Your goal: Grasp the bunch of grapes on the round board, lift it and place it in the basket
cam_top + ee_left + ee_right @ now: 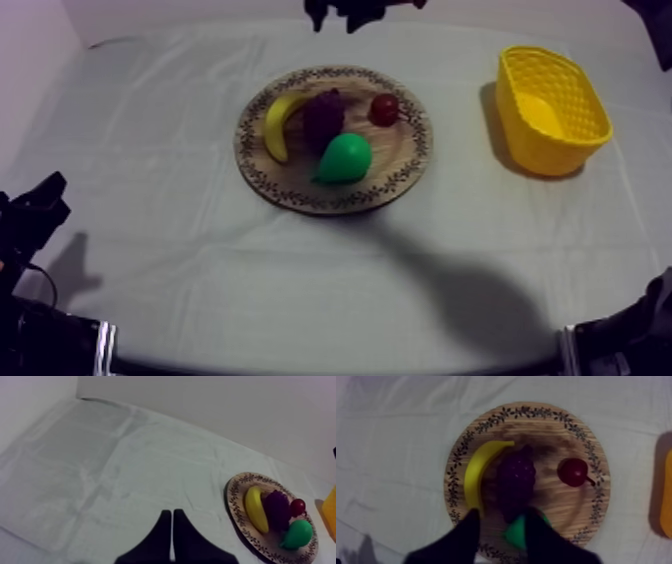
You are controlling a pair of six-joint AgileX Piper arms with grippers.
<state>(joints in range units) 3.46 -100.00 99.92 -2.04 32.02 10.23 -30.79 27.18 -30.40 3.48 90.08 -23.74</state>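
Clearly the grapes [515,481] fall to my right gripper [503,515]. It hangs over the wooden board [576,511], fingers apart and holding nothing, and the bunch lies straight ahead at twelve o'clock from the gap. Its long axis runs twelve to six, so my fingers at nine and three stand across it. The banana [478,468] crowds it at nine and the pear [515,530] at six. The yellow basket [550,110] stands at three o'clock of the board, on my right arm's side. My left gripper [171,512], fingers pressed together, sits well apart.
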